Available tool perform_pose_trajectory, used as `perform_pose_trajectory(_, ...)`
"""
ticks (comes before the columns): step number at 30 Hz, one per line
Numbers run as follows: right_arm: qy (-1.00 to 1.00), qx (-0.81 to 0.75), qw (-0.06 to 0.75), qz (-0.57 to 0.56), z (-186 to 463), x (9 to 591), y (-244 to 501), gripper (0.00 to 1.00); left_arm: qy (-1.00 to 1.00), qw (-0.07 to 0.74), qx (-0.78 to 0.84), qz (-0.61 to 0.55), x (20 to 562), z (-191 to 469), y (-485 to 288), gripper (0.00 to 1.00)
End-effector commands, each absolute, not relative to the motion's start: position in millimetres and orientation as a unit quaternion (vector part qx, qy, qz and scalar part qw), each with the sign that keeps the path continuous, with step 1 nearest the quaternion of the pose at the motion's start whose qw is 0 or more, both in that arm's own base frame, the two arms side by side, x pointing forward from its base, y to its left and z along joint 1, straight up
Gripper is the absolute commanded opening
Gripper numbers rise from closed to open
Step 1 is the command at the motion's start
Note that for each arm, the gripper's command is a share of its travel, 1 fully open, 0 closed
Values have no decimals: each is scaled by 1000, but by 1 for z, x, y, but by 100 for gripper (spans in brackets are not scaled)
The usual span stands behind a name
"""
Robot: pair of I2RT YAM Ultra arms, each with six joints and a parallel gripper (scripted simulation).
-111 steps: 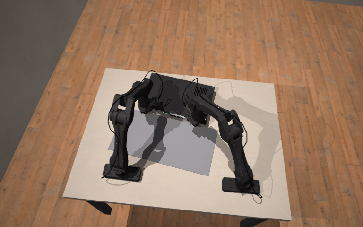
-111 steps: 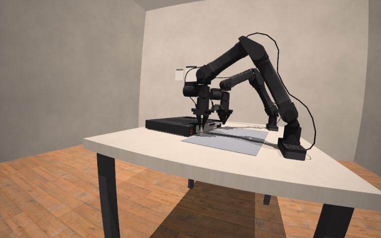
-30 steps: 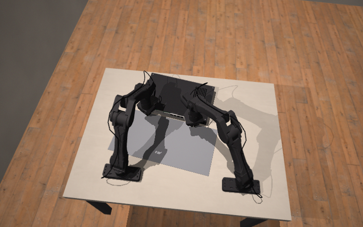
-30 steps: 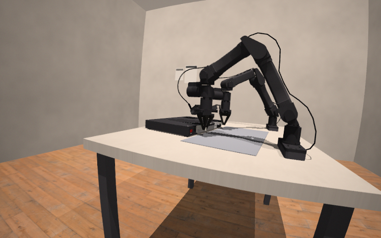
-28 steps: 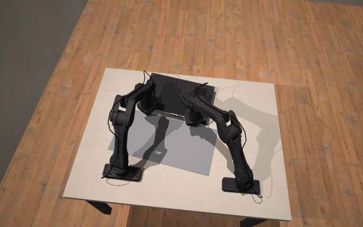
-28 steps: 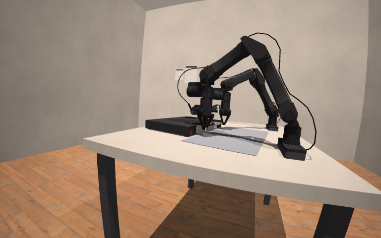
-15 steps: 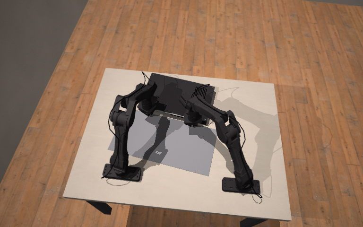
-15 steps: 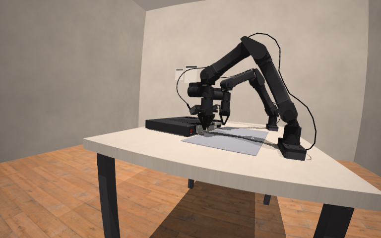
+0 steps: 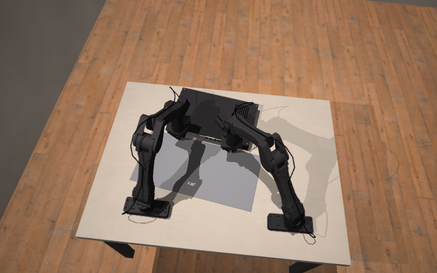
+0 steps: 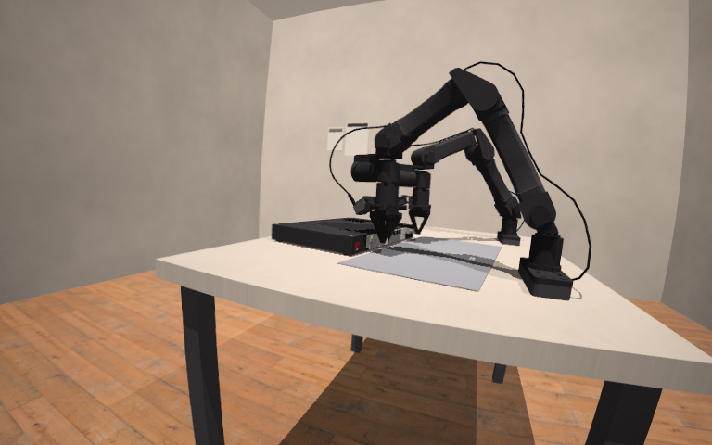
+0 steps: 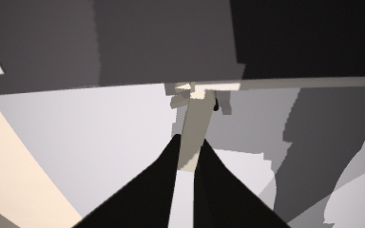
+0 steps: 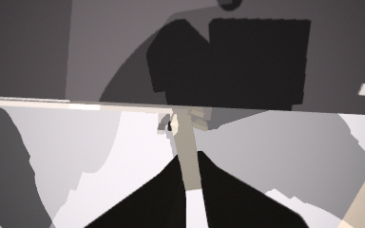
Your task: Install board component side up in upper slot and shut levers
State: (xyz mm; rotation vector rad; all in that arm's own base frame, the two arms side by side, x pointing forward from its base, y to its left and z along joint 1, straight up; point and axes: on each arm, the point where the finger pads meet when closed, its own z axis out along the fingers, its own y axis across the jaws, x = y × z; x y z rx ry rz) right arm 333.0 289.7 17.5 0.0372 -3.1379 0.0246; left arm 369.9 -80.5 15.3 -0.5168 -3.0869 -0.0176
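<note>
The black enclosure [image 9: 212,109] [image 10: 314,233] [image 11: 166,43] [image 12: 119,47] stands flat at the back of the table. The board's pale front panel [image 9: 206,139] [image 11: 285,84] [image 12: 119,106] shows along the enclosure's front edge; the board itself is hidden inside. My left gripper [image 9: 185,133] [image 10: 386,236] [image 11: 188,143] is shut on the left lever [image 11: 195,128], which points straight out from the panel. My right gripper [image 9: 230,146] [image 10: 418,229] [image 12: 190,161] is shut on the right lever [image 12: 184,142], which also points straight out from the panel.
A grey mat [image 9: 225,180] [image 10: 436,262] [image 11: 95,128] [image 12: 119,157] lies on the pale table [image 9: 306,180] [image 10: 314,283] in front of the enclosure, between the two arm bases. The enclosure sits close to the table's back edge.
</note>
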Motion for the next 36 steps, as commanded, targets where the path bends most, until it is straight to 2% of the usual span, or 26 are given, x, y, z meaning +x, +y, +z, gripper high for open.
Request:
perform_pose_trajectory(1,-999,-34,-22,-3,29,345,297,4,-992,-14,-123,4,375,24,-88,4)
perform_pose_trajectory(36,-998,-62,-22,-4,29,346,299,4,-998,-17,-68,3,378,26,-89,4)
